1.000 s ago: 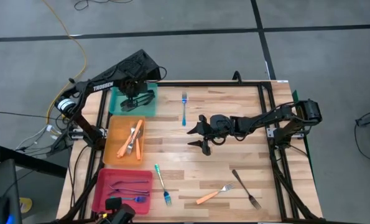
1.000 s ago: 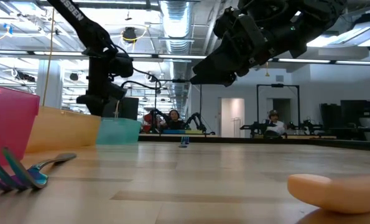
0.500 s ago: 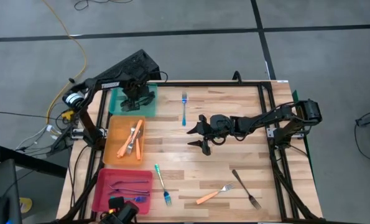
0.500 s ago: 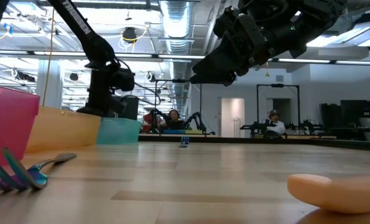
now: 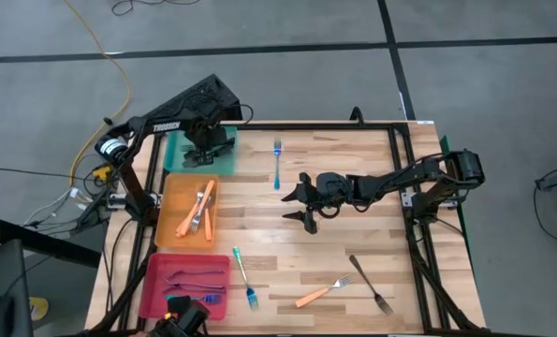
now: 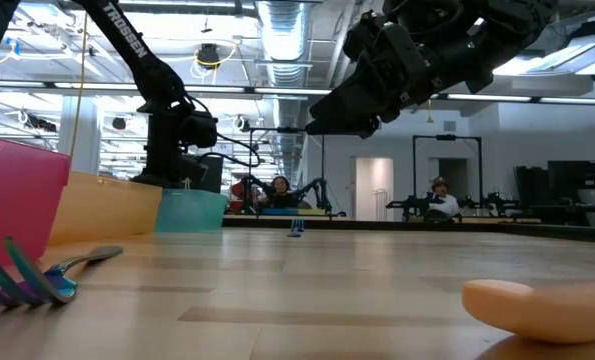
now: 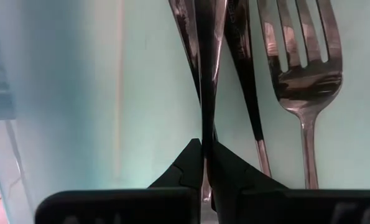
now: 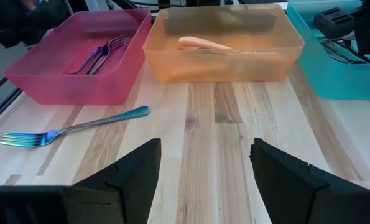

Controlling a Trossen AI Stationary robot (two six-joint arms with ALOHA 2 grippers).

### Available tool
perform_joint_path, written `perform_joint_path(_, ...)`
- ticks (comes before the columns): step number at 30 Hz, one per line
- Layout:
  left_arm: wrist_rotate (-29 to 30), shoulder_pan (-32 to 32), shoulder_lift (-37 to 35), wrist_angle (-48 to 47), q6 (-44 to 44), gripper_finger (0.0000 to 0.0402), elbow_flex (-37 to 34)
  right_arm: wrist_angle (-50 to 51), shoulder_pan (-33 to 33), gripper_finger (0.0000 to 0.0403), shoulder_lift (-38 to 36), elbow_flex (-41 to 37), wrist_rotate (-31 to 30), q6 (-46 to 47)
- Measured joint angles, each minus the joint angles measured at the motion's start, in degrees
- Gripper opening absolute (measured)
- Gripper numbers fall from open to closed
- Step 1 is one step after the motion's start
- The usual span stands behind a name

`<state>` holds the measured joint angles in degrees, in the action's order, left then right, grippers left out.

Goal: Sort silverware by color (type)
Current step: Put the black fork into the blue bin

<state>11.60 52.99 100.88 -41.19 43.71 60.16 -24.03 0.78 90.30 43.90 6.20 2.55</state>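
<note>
Left gripper (image 7: 202, 163): fingers closed to a bare slit, pinching the thin shank of a dark metal fork (image 7: 204, 74) inside the teal tray (image 5: 178, 157). Two more dark forks (image 7: 303, 68) lie just beside it on the tray floor. Whether the pinched fork rests on the floor or is lifted clear of it cannot be told.

Right gripper (image 5: 302, 201): fingers spread wide and empty, hovering over mid-counter (image 5: 353, 150), well apart from any fork.

Silverware elsewhere: orange-handled forks (image 5: 203, 208) in the orange tray (image 5: 166, 234); iridescent forks (image 8: 101, 53) in the pink tray (image 5: 152, 290). Loose on the counter are a blue-handled fork (image 5: 277, 161) near the far edge, a teal-handled fork (image 5: 244, 278) beside the pink tray, an orange-handled fork (image 5: 321, 291) and a dark fork (image 5: 370, 284) near the front edge.

Handling assessment: the pieces appear light, rigid and slim. Polished metal shanks are likely slippery and could pivot in a narrow pinch; a hold near mid-handle, square across it, looks soundest. Forks lying flat leave little clearance, so fingers must straddle the handle closely. The moulded orange handles should offer better purchase.
</note>
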Motion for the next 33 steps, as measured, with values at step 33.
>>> perform_joint_path(33, 2.21, -0.07, 0.07, -8.51, -5.32, 0.0125, 8.35, 0.04, 1.40, 0.0269, 0.01, -0.02, -0.05, 0.09)
